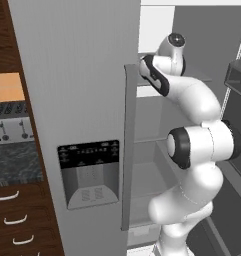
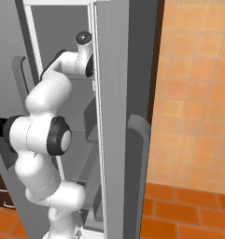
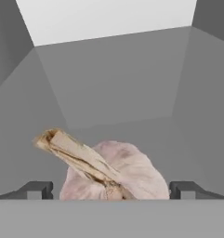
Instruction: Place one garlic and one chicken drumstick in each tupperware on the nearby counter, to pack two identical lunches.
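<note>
1. You have no brand name to read anywhere. The dispenser panel on the shut fridge door carries rows of small pale marks, too small for you to make out.
2. In the hand view your fingers stand spread wide, one dark tip at each side of the garlic. There is open room between each tip and the bulb; you can see no contact.
3. The garlic lies on a grey fridge shelf, its dry tan stalk pointing up and to the left in that view. It sits right at the near edge of the hand view, between the tips.
4. Around the bulb the shelf is bare. Grey walls close in at both sides and a white one at the back, so your room is a narrow box that widens toward the hand.
5. In the left base view your arm reaches past the long door handle into the open compartment; the wrist is close to the door's edge.
6. In the right base view the arm passes just beside the edge of the open door, with little room there.
7. To your left a toaster stands on the dark surface, above drawers with curved handles.
</note>
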